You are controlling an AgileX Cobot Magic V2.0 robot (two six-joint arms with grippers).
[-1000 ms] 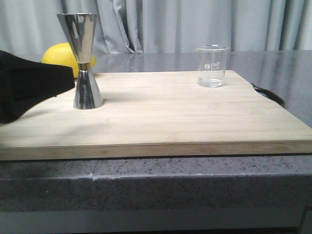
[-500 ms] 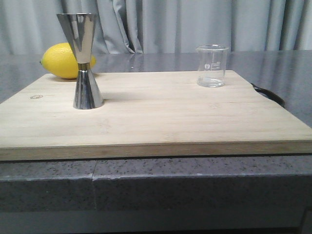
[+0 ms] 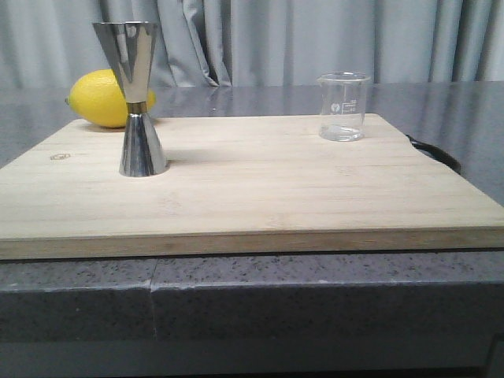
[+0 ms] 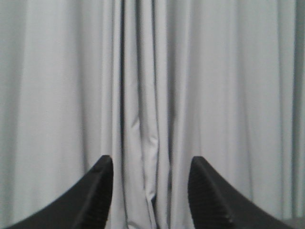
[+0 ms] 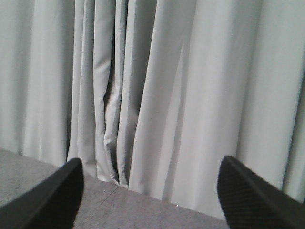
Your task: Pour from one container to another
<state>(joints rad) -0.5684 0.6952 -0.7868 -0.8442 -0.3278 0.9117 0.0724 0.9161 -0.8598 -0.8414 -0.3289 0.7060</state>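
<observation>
Both grippers, left point(image 4: 150, 191) and right point(image 5: 150, 191), are gaping at the curtain, holding nothing. I am seeing the beaker point(image 3: 343, 106) and jigger point(image 3: 135, 98) standing well apart on the cutting board point(image 3: 260, 189).

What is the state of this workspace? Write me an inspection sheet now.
Surface: pale wooden cutting board on a speckled grey stone counter.
Job's things: small clear glass beaker upright at the board's far right; shiny steel hourglass jigger upright at its left. Well apart.
Clutter: yellow lemon behind the jigger.
Grippers: left gripper and right gripper open, fingers holding nothing, facing the curtain.
Cables: dark cord at the board's right edge.
Surroundings: grey pleated curtain.
</observation>
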